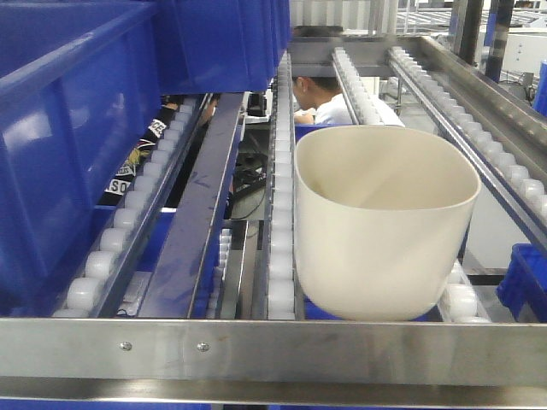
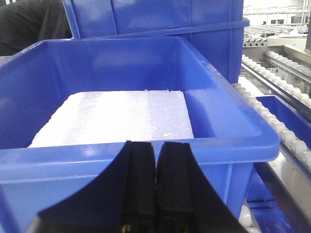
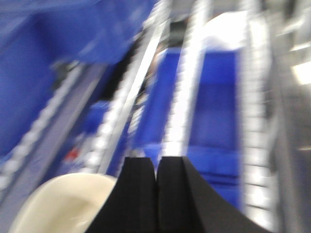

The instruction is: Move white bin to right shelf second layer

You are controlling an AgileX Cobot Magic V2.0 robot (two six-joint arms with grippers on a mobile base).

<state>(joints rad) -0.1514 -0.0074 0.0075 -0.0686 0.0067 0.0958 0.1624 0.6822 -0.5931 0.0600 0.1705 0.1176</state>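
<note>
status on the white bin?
Both end effectors, left and right, shut, empty. White bin on roller level behind front bar. Nothing blocking.

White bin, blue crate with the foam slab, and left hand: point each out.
white bin [image 1: 376,248], front view, on its front wall.
blue crate [image 2: 146,154], left wrist view, on its near rim.
left hand [image 2: 156,187], left wrist view, between its shut fingertips.

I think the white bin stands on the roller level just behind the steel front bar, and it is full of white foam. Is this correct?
Not quite. The white bin does stand on the roller level just behind the steel front bar, but the front-facing view shows it empty. The white foam lies in a blue crate, seen in the left wrist view.
</note>
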